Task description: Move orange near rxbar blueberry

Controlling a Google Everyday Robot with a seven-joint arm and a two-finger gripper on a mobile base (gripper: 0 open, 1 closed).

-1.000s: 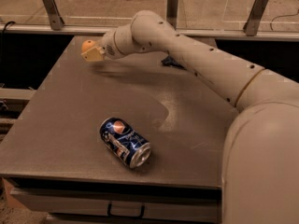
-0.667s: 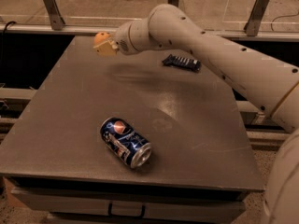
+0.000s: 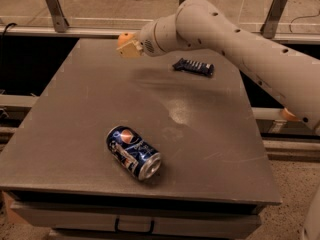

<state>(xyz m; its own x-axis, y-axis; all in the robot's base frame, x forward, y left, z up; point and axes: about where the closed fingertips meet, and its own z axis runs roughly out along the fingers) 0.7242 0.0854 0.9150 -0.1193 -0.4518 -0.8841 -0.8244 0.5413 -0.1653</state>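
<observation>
The orange [image 3: 124,36] is a small round fruit held in my gripper [image 3: 128,46], lifted above the back of the grey table [image 3: 75,119]. The gripper is shut on it at the end of my white arm [image 3: 225,39], which reaches in from the right. The rxbar blueberry [image 3: 193,66] is a thin dark blue wrapped bar lying flat on the table to the right of the gripper, apart from it.
A blue Pepsi can [image 3: 133,152] lies on its side near the table's front. A metal rail with posts [image 3: 55,9] runs behind the table. A drawer handle [image 3: 134,227] shows under the front edge.
My arm has carried the orange to the right along the back of the table, from the back left corner toward the blue bar.
</observation>
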